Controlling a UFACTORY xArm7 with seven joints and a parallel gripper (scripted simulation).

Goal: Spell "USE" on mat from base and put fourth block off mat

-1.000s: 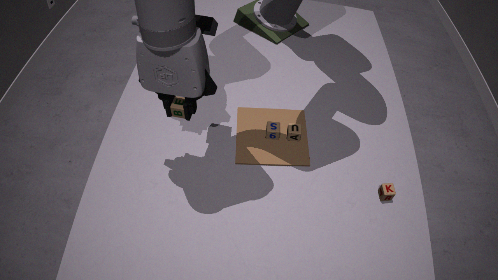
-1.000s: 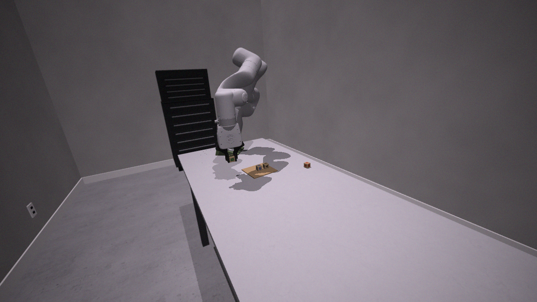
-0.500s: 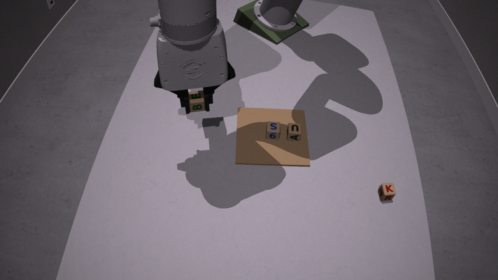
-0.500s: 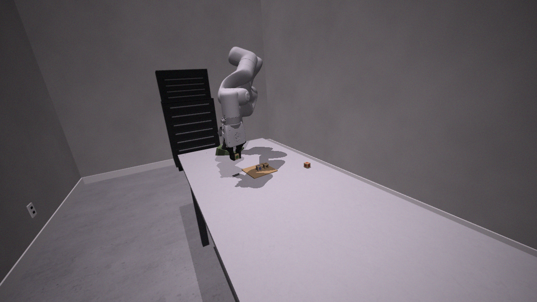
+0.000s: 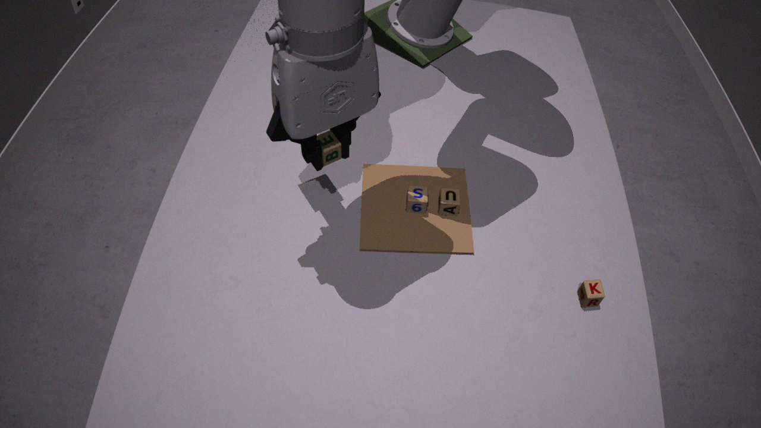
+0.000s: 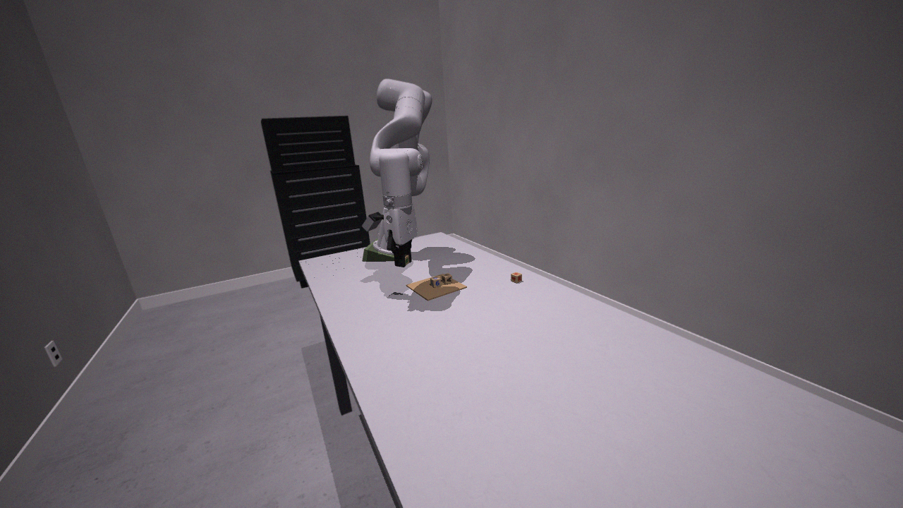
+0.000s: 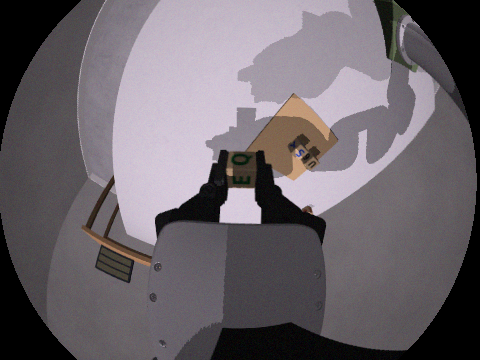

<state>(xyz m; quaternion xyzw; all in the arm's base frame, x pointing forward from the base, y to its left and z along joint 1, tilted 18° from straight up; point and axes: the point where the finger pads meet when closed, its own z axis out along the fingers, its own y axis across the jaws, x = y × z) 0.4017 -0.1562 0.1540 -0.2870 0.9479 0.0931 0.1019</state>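
Observation:
My gripper point(image 5: 327, 151) is shut on a wooden block with green letters, the E block point(image 5: 329, 149). It hangs above the table just left of and behind the tan mat point(image 5: 413, 213). In the wrist view the block point(image 7: 240, 168) shows E and Q between the fingers. The S block point(image 5: 416, 198) with a blue S on top and the U block point(image 5: 450, 201) with a black U on top stand side by side on the mat's right half. The K block point(image 5: 591, 293), with a red K, lies on the table far right of the mat.
The robot's green base plate point(image 5: 417, 31) is at the back of the table. A black slatted cabinet point(image 6: 315, 189) stands behind the table's far end. The left table edge runs well away from the gripper.

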